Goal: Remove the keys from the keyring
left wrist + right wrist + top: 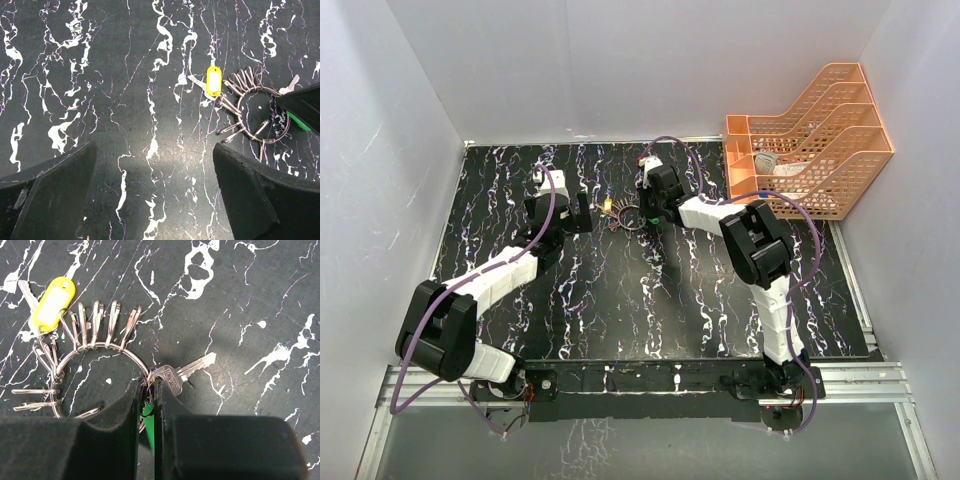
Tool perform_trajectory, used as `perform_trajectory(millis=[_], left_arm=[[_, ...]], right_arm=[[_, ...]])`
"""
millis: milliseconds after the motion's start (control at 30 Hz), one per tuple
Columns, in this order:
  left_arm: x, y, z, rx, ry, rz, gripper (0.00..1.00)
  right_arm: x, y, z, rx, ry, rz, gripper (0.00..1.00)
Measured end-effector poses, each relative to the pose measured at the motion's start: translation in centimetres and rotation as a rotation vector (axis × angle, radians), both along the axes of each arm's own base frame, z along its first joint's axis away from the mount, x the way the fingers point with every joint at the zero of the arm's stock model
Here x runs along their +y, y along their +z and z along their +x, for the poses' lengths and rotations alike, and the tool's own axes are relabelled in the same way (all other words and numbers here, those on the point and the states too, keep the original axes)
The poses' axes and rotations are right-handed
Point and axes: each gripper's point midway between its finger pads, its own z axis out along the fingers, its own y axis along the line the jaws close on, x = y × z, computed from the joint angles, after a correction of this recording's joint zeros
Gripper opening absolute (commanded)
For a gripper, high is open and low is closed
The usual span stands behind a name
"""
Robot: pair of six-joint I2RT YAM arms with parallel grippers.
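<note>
The keyring (125, 351) is a silvery wire ring lying flat on the black marbled table, with several empty wire clips fanned along its top and left. A yellow-headed key (52, 305) lies at its upper left and a silver key (187, 371) points off to its right. My right gripper (146, 390) is shut on the green-headed key (147, 417), pinched between its jaws right at the ring's edge. From above, the keyring (628, 215) lies between the right gripper (648, 212) and the left gripper (582, 212). The left gripper (155, 190) is open over bare table, with the keyring (239, 106) ahead to its right.
An orange mesh file rack (815, 140) stands at the back right, on the black mat. White walls enclose the table on the left, back and right. The right arm's black finger (305, 105) enters the left wrist view at its right edge.
</note>
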Motion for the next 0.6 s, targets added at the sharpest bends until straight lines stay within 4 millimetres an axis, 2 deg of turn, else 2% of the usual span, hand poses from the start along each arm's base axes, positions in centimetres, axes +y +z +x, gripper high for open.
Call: perform_trajectory(millis=[233,300,367,467,600], left_arm=[[-0.1,0.0,0.0,0.000,-0.007,0.000,0.99],[-0.2,0.1,0.0,-0.003,-0.013,-0.005,0.99],[-0.6,0.3,0.2,-0.012,-0.027,-0.017,0.99],[-1.3,1.5,0.3,-0.045,-0.059,-0.048,0.99],[-2.3,4.8,0.6,-0.110,-0.104,-0.092,0.99]], right_arm=[[0.0,0.5,-0.7,-0.019,0.004,-0.049,0.00],[-0.2,1.4,-1.0,-0.031,0.010,-0.077,0.00],[-0.2,3.0,-1.2,-0.059,0.014,-0.098,0.00],[0.2,7.7,-1.0,-0.162,0.022,-0.112,0.00],[0.4,15.7,-1.5,-0.320,0.024,-0.088,0.00]])
